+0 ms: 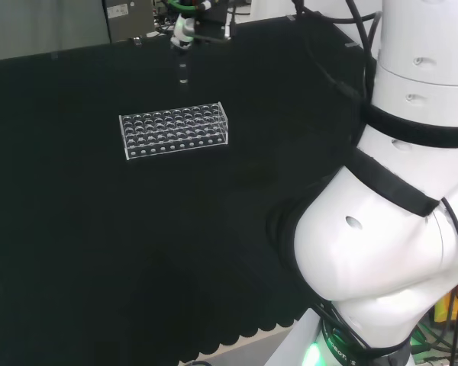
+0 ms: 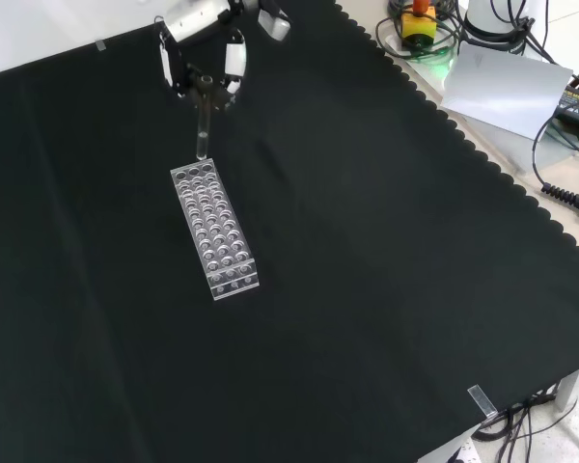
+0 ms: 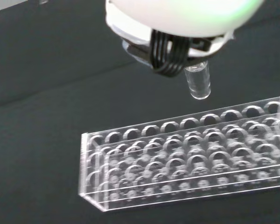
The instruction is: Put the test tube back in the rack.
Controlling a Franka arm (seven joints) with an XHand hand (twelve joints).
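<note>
The hand (image 2: 205, 60) sits near the top of the front view, at about 11 o'clock from the view's centre, above the black cloth on the counter (image 2: 386, 270). Its fingers (image 2: 234, 60) are curled round the upper end of a clear test tube (image 2: 202, 130), which hangs upright below them. The tube's lower end is just off the near end of the rack (image 2: 215, 230), at the rack's 12 o'clock in this view; the front view does not show whether tip and rack touch.

In the wrist view the rounded bottom of the tube (image 3: 198, 84) is clear of the rack (image 3: 186, 156) and over the cloth just beside its outer row of holes. No hole holds a tube.

In the head view the rack (image 1: 175, 130) lies at 10 o'clock from the centre, with the hand (image 1: 185, 30) at 12 o'clock from it, near the view's top edge. The arm's white links (image 1: 389, 229) stand at 4 o'clock.
</note>
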